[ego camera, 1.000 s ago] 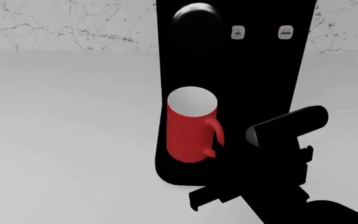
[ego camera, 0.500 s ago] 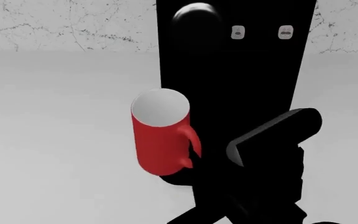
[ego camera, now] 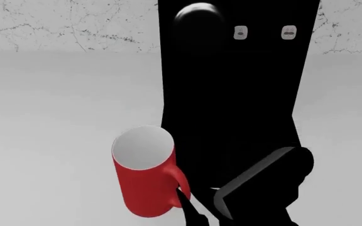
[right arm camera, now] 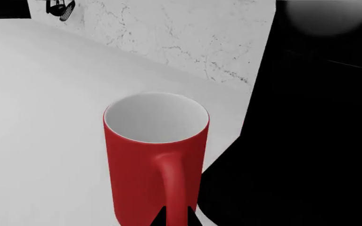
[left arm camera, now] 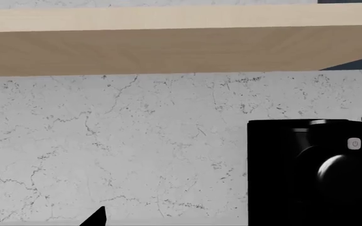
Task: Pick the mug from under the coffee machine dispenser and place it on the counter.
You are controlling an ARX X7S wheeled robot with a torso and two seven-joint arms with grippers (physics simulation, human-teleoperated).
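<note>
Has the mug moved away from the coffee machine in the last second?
Yes. In the head view the mug has come off the coffee machine base, out to the machine's left and nearer the camera, over the counter.

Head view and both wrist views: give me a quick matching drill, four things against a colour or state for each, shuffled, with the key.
Things:
1. mug
2. coffee machine dispenser
3. counter
4. right end effector

Colour or state:
A. plain white-grey, smooth
B. red outside, pale inside, upright
C. closed on the red loop handle
D. matte black, with a glossy knob and two small grey buttons

Pairs: 1-B, 2-D, 3-A, 4-C
</note>
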